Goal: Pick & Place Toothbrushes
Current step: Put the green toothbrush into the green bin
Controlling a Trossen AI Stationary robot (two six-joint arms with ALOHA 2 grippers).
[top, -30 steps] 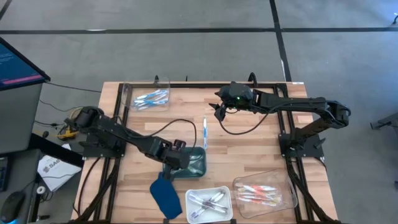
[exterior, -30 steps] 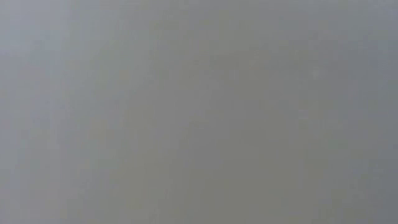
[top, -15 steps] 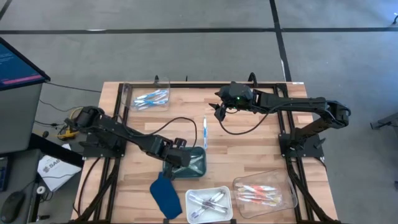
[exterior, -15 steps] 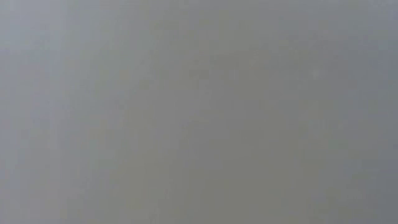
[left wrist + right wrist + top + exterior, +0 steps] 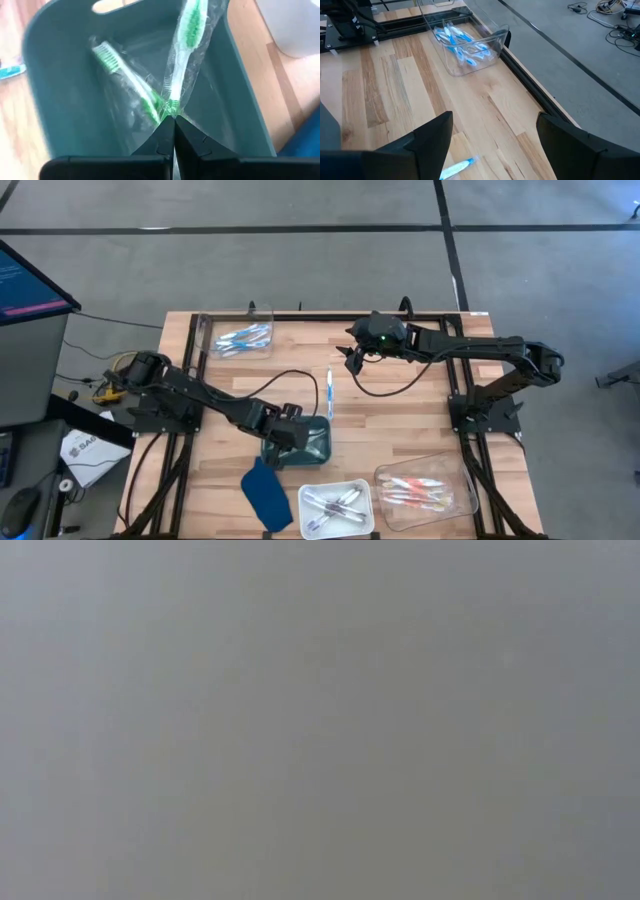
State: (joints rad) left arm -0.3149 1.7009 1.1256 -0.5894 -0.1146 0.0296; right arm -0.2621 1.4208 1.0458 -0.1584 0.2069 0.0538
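My left gripper (image 5: 296,436) reaches down into a teal bin (image 5: 322,450) at the table's middle front and is shut on a green toothbrush (image 5: 186,45) in a clear wrapper. A second green toothbrush (image 5: 122,75) lies in the bin beside it. One blue toothbrush (image 5: 330,390) lies alone on the wood, also seen in the right wrist view (image 5: 457,169). My right gripper (image 5: 352,362) hangs open above the table just beyond it, holding nothing (image 5: 492,150). The low view shows only grey. My left gripper pinches the handle end (image 5: 173,106) of the wrapped green toothbrush between its two shut fingertips, coming steeply from above. The brush runs on from the fingers along the bin, its head (image 5: 191,22) toward the bin's end wall. The second brush's handle end also reaches the fingertips; whether it is pinched too, I cannot tell.
A clear bin (image 5: 243,337) with blue toothbrushes stands far left. At the near edge are a white tray (image 5: 335,505) with purple-grey brushes, a clear tray (image 5: 420,490) with pink-orange brushes and a dark blue flat piece (image 5: 265,495). Bare wood lies between the arms.
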